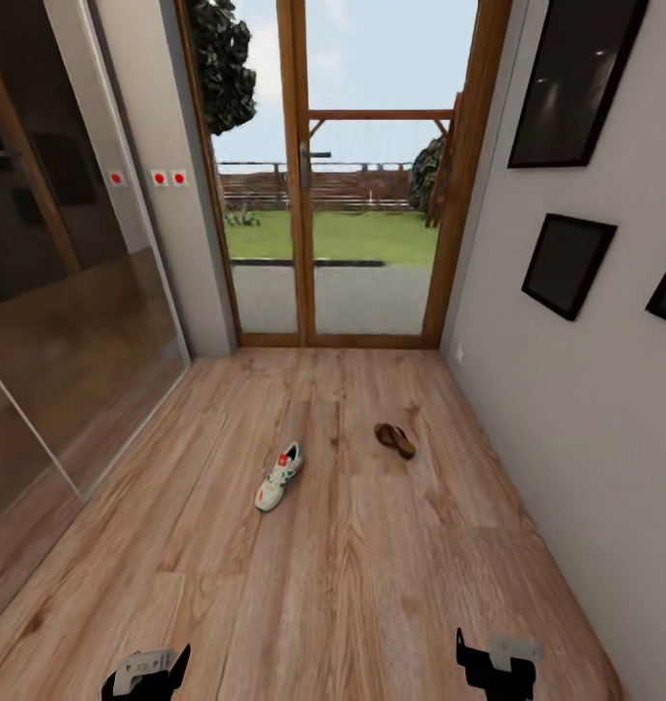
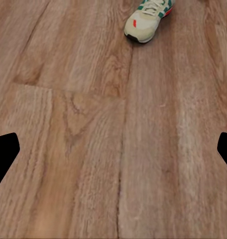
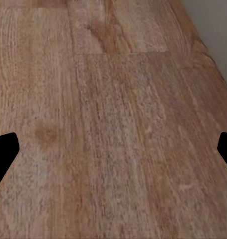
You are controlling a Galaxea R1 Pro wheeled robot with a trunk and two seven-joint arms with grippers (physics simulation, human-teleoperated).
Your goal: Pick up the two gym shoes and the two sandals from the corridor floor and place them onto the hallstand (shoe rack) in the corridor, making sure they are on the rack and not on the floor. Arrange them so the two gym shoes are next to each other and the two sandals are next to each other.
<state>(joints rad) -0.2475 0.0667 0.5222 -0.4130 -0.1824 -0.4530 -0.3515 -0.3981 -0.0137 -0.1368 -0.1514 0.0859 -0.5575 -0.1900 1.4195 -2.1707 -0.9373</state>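
a glazed wooden door (image 1: 362,175) closes the far end of the corridor, a mirrored sliding wardrobe (image 1: 60,292) lines the left wall, and 3 dark picture frames (image 1: 565,263) are hung on the right wall. 1 gym shoe (image 1: 278,477) is seen lying on the corridor floor (image 1: 352,584) near its middle, toe pointed toward the robot, and 1 sandal (image 1: 395,439) lies further on toward the right wall, apart from the shoe. the planks between the robot and both items are bare. both arms are held low at the near edge of the head view. the left end effector (image 1: 148,674) and the right end effector (image 1: 497,664) are spread wide, nothing held or touched. in the left wrist view the gym shoe (image 2: 148,20) is seen ahead of the fingers (image 2: 4,154).
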